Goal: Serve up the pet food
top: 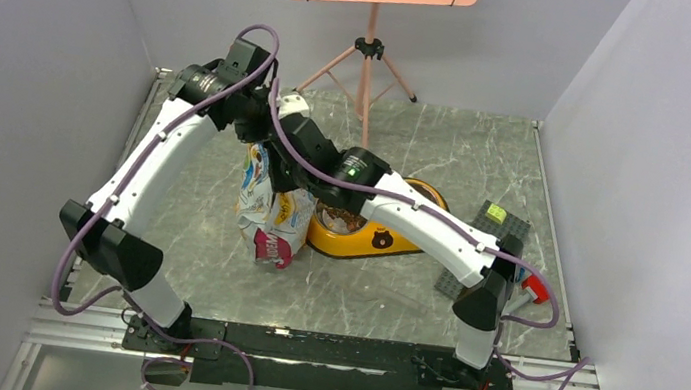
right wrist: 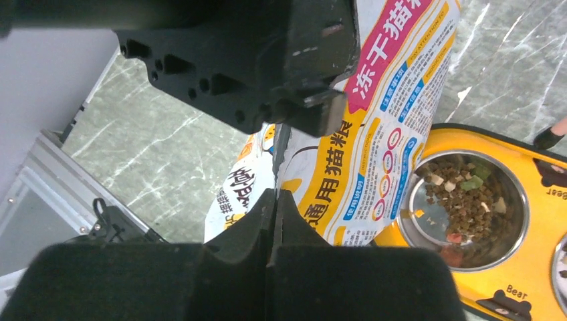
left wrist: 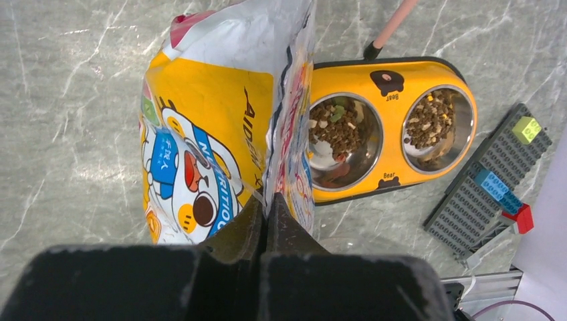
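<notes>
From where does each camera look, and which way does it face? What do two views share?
Top external: above and behind the bases, facing down on the table; left arm and right arm show.
Left wrist: facing down past the shut left gripper to the bag and feeder.
Right wrist: looking along the shut right gripper at the bag's printed side; the left arm's black end above.
Shared: both wrist views show the bag and kibble in the feeder.
</notes>
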Controlling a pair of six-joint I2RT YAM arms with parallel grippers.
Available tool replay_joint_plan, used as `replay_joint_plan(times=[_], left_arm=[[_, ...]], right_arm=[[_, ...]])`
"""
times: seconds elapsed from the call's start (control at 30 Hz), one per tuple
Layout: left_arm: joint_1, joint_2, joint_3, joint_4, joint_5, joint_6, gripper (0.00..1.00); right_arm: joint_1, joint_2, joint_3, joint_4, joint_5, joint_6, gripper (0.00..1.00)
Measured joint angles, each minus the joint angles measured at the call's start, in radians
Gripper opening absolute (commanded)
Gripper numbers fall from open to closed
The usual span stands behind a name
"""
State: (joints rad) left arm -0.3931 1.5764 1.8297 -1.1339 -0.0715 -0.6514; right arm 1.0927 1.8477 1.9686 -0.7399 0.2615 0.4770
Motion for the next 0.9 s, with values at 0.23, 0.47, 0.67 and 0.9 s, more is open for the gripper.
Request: replay_joint_plan(times=[0.23, 0.47, 0.67, 0.9], left_arm=[[-0.003, 0.090, 0.164, -0.167, -0.017, 0.000, 0.00], [0.007, 0.109, 0.185, -0.179, -0.048, -0.031, 0.00], [0.006, 0.109, 0.185, -0.181, -0.064, -0.055, 0.00], [0.000, 0.111, 0.186, -0.186, -0.084, -0.077, 0.00]], right_arm=[[0.016, -0.018, -0.031, 0.037, 0.018, -0.005, 0.13], [0.049, 0.079, 0.164, -0.163, 0.069, 0.072, 0.40], [0.092, 0.079, 0.145, -0.229, 0.099, 0.113, 0.00], [0.122, 0.080, 0.154, -0.257, 0.181, 0.079, 0.00]])
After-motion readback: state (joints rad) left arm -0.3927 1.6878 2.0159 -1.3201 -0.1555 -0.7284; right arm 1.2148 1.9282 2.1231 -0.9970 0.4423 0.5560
